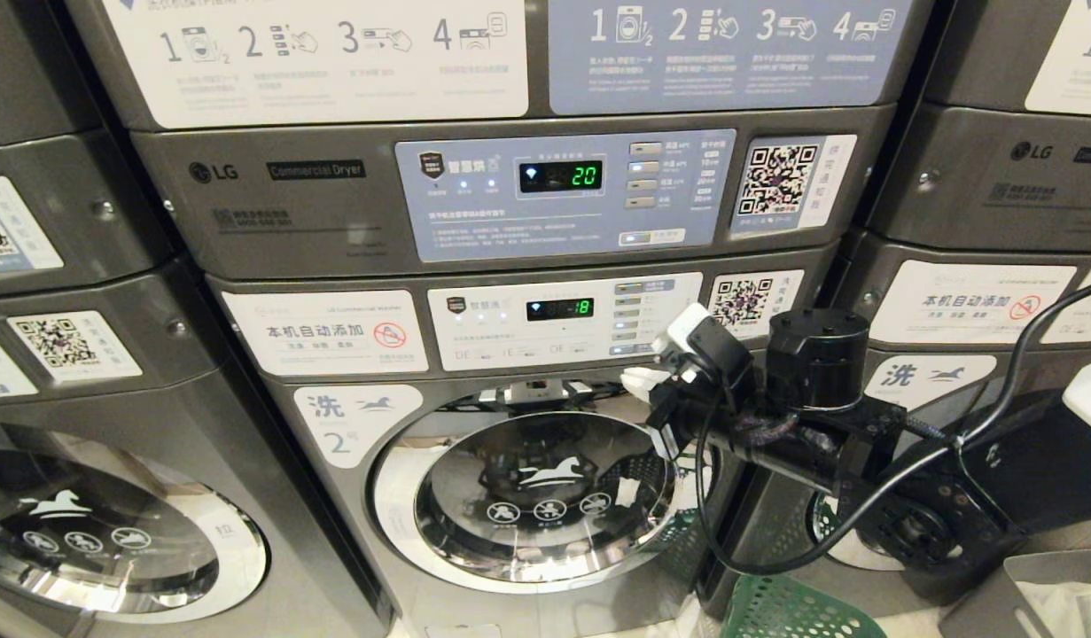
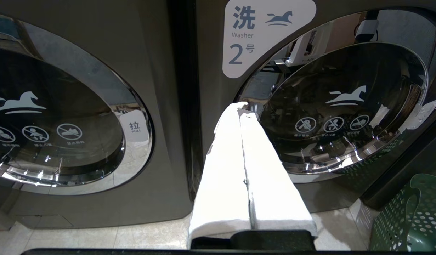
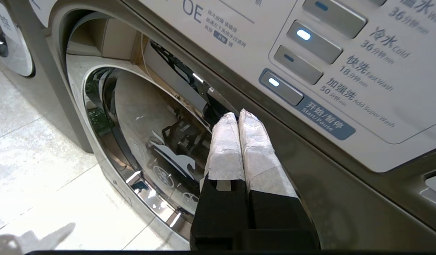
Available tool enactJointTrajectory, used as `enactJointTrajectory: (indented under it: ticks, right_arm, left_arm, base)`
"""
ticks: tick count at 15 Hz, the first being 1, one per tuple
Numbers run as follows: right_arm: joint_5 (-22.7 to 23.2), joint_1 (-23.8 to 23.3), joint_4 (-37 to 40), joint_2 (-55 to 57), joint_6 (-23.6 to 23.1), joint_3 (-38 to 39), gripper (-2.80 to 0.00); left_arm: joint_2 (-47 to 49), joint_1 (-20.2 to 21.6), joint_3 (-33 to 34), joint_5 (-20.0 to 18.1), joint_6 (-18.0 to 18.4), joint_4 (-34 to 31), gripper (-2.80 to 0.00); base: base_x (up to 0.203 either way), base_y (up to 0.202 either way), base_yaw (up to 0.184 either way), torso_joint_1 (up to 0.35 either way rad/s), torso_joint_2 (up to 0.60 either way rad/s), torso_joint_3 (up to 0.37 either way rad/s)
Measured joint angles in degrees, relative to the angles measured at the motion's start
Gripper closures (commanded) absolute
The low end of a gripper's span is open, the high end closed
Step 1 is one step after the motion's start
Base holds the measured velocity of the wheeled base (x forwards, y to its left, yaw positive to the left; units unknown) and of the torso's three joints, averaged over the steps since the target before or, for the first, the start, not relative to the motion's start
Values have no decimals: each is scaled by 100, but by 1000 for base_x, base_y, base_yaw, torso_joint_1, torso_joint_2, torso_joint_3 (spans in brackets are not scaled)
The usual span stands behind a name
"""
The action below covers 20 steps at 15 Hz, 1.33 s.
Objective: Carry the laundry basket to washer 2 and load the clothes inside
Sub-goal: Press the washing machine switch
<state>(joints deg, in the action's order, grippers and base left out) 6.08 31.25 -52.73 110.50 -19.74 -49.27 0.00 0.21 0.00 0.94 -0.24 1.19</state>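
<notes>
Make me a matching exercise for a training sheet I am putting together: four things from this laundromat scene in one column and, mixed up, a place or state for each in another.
Things:
1. right pincer
2. left pincer
3. laundry basket
4. washer 2

Places or states:
A. green, standing on the floor beside the washer's right
B. round door closed
C. shut, raised just under the control panel
D. shut, pointing at the door's left rim

Pairs: 1-C, 2-D, 3-A, 4-B

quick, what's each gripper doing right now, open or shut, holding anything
Left gripper: shut, holding nothing, in front of washer 2.
Right gripper: shut, empty, just below the control panel.
</notes>
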Motion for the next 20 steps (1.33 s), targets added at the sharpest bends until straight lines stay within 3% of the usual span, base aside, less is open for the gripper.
enactJointTrajectory:
  ticks: [20]
  right_arm:
    - [-164, -201, 7, 386, 39, -673, 0]
  left_arm:
    - [0, 0, 0, 0, 0, 1, 0]
  base:
    - [0, 0, 0, 0, 0, 0]
